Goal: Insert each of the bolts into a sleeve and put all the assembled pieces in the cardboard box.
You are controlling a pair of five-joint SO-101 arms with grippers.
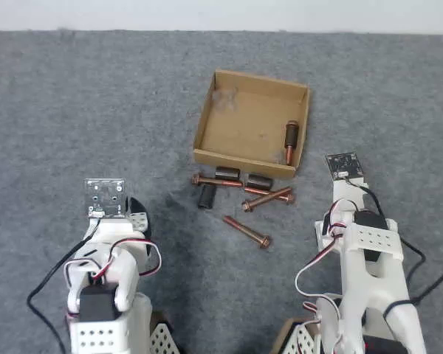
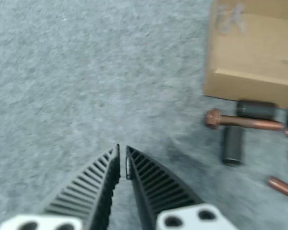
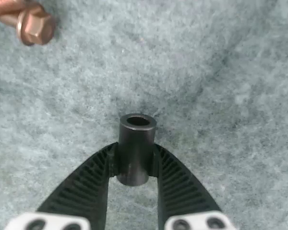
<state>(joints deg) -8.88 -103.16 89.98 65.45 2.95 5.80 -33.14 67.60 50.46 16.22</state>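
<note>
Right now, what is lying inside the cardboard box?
Inside the cardboard box lies one assembled piece, a bolt in its sleeve, against one side wall. The remaining floor is bare. The sleeve covers part of the bolt.

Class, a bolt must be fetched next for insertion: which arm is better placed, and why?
Left. The left pincer is empty, with a loose bolt lying nearby; the right pincer is shut on a sleeve.

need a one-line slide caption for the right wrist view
Right gripper clamps a black sleeve, bore facing the camera, over grey carpet; a copper bolt head lies nearby.
</note>
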